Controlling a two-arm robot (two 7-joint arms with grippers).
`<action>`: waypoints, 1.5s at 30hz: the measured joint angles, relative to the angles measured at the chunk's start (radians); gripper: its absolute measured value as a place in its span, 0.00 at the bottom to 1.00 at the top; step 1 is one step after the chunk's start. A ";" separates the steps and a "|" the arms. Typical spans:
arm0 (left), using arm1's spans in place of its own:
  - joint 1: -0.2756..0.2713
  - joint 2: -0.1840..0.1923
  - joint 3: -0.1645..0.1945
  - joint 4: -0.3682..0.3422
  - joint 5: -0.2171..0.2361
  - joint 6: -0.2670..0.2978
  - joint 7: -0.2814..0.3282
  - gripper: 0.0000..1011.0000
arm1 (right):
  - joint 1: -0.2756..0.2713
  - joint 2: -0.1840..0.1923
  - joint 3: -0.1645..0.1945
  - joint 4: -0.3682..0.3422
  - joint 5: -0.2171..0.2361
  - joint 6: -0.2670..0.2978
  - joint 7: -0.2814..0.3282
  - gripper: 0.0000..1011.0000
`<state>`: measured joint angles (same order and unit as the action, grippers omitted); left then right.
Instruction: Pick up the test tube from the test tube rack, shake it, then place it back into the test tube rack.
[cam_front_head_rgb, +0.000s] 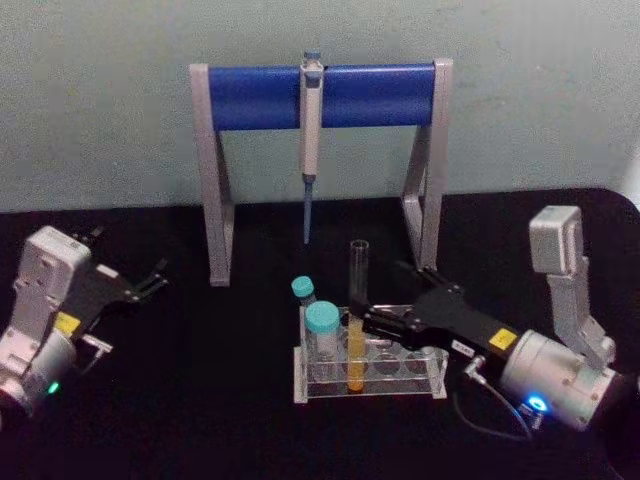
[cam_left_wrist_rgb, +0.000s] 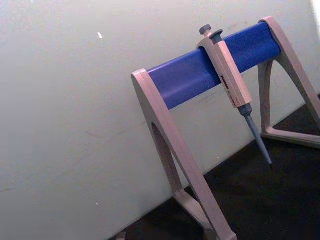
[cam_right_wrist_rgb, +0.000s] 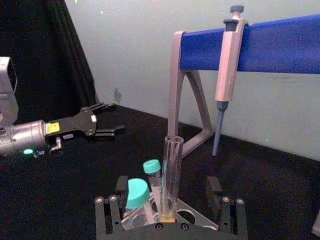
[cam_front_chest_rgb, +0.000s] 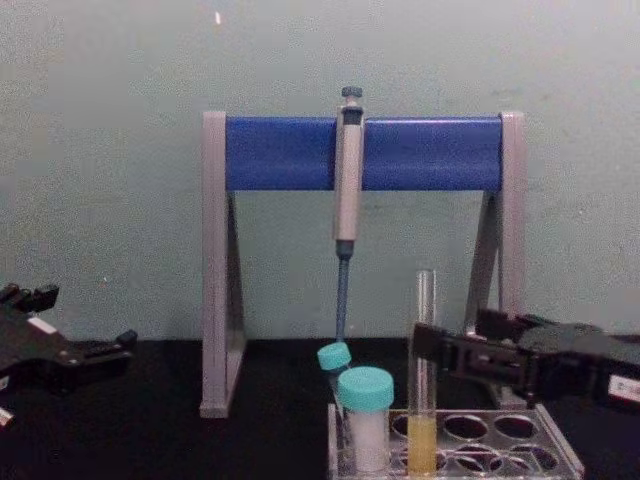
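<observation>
Logged the test tube (cam_front_head_rgb: 358, 275) upright in the test tube rack (cam_front_head_rgb: 400, 385), mid-worktop, yellow liquid in its lower part. Noted right tool (cam_right_wrist_rgb: 167, 186) open, fingers (cam_right_wrist_rgb: 213, 186) either side of the tube, apparently not touching. Spotted left tool (cam_front_head_rgb: 155, 279) well left, fingers spread, holding nothing. Recorded two teal-capped vials (cam_front_head_rgb: 322, 320) just left of the tube.

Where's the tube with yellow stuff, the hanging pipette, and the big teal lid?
test tube (cam_front_chest_rgb: 422, 445), chest view, on its yellow liquid near the bottom.
pipette (cam_front_chest_rgb: 347, 180), chest view, on its grey body.
teal-capped vial (cam_front_chest_rgb: 365, 388), chest view, on its cap.
</observation>
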<state>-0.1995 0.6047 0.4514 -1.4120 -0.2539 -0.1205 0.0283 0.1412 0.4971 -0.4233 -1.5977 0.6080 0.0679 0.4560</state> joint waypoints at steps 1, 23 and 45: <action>0.000 0.000 0.000 0.000 0.000 0.000 0.000 0.99 | 0.006 -0.004 -0.003 0.007 -0.001 0.002 0.002 0.99; 0.000 0.000 0.000 0.000 0.000 0.000 0.000 0.99 | 0.116 -0.066 -0.048 0.144 -0.042 0.011 0.028 0.99; 0.000 0.000 0.000 0.000 0.000 0.000 0.000 0.99 | 0.125 -0.071 -0.052 0.154 -0.057 0.003 0.027 0.97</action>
<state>-0.1995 0.6047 0.4514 -1.4120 -0.2539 -0.1205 0.0283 0.2659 0.4260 -0.4758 -1.4440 0.5513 0.0714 0.4834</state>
